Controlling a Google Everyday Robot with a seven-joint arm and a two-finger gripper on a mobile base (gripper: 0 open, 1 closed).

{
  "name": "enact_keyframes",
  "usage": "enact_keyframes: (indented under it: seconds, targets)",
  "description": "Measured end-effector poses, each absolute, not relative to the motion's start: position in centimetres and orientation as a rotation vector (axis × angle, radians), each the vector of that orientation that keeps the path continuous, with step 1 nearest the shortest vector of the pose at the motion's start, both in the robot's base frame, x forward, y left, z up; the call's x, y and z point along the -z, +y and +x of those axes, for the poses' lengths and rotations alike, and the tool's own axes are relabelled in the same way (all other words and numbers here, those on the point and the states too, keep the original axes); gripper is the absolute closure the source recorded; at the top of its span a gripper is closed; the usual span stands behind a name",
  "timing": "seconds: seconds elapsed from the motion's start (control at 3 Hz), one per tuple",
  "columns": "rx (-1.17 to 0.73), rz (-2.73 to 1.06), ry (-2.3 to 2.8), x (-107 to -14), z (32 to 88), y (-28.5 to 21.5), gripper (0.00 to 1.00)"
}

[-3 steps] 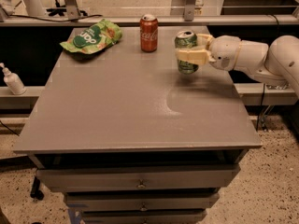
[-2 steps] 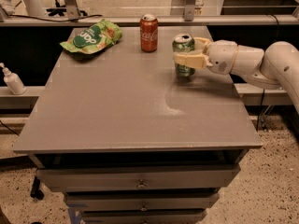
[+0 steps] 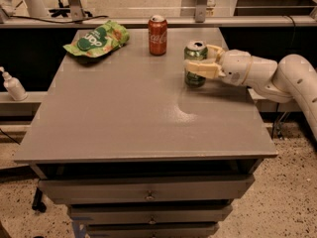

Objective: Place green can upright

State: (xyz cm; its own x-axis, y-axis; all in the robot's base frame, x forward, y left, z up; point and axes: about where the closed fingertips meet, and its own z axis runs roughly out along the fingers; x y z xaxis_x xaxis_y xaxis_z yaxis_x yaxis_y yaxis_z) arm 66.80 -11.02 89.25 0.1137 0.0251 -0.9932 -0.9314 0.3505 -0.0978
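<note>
Shifted slightly downward, gripper [image 3: 198,58] pinches upright green can [image 3: 194,78] at 2 o'clock on table [image 3: 124,128]; dragging during release could topple it.

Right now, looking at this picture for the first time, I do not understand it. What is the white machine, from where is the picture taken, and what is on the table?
The white machine is a robot arm that reaches in from the right. At its end is a two-finger gripper, closed around the green can. The can is upright, near the right side of the grey table. The one camera looks down on the table from its front edge; its mounting is unknown. Farther back, a red cola can stands and a green snack bag lies flat.
</note>
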Motion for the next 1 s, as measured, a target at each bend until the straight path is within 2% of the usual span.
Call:
enact_keyframes:
  seconds: [1.0]
  targets:
    - [-0.905, -0.966, 1.239, -89.11, 66.72, -11.07, 0.12]
